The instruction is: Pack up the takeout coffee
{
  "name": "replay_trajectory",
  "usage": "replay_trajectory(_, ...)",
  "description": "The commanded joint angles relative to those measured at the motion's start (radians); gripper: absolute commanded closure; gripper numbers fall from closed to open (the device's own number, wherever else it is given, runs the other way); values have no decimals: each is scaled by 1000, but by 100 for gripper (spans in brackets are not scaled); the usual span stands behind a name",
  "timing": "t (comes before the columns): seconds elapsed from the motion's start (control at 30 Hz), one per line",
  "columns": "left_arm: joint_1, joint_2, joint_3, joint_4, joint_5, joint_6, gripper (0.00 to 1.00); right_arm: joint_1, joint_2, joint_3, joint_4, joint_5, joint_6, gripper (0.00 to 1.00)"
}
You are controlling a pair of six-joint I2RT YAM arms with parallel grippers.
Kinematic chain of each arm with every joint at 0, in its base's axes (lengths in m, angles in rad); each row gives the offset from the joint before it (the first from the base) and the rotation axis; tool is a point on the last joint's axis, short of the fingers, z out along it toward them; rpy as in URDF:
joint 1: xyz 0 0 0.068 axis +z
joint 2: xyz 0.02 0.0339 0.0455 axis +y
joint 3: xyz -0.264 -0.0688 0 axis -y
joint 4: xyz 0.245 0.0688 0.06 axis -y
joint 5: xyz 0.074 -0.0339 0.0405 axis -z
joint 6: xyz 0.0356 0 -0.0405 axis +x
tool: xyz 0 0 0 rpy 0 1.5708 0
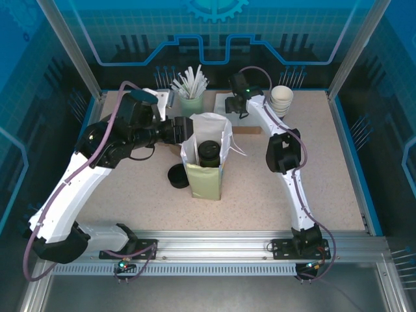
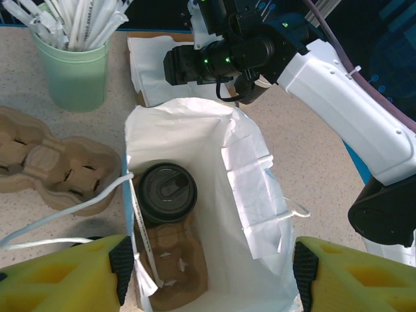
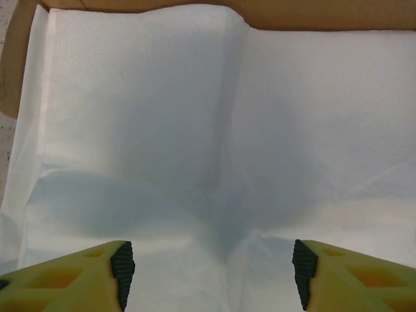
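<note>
Item: 1 takeout coffee (image 2: pixel 168 192), lidded, upright in carrier (image 2: pixel 174 263) inside white bag (image 2: pixel 250 166), mid-table. Judged light, crushable, spill-prone; grasp below the lid. Left gripper (image 2: pixel 212 270), right gripper (image 3: pixel 213 270): both wide, empty.

Below the left gripper (image 2: pixel 212 268): open bag (image 2: pixel 195 130) mouth, blocked beside one finger by lidded cup (image 2: pixel 168 192) (on carrier (image 2: pixel 174 263)), free beside the other.

We can read no words, brand names or numbers anywhere. Any embossing on the lid (image 2: pixel 168 192) of the takeout coffee (image 1: pixel 209 155) is too blurred for us to make out, and the gear emblem (image 1: pixel 216 8) on the blue back panel (image 1: pixel 130 26) carries no lettering.
</note>
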Motion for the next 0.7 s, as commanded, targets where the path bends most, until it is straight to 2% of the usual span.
replay_trajectory(0.0, 18, -29, -21, 11, 6, 25, 32, -10, 63, 61, -20, 17, -18, 32)
replay_trajectory(0.13, 24, -33, -32, 2, 13, 15, 32, -22, 93, 78, -28, -8, 0, 34)
replay_trajectory(0.33, 39, -38, -31, -18, 18, 23, 31, -24, 103, 78, -35, -19, 10, 42)
replay_trajectory(0.5, 46, -54, -51, 0, 15, 11, 31, -20, 81, 79, -18, -52, 7, 56)
replay_trajectory(0.57, 45, -50, -64, 8, 21, -2, 32, -19, 71, 79, -7, -67, 5, 68)
replay_trajectory(0.67, 45, -43, -69, 4, 21, -6, 32, -20, 51, 80, 2, -78, 7, 72)
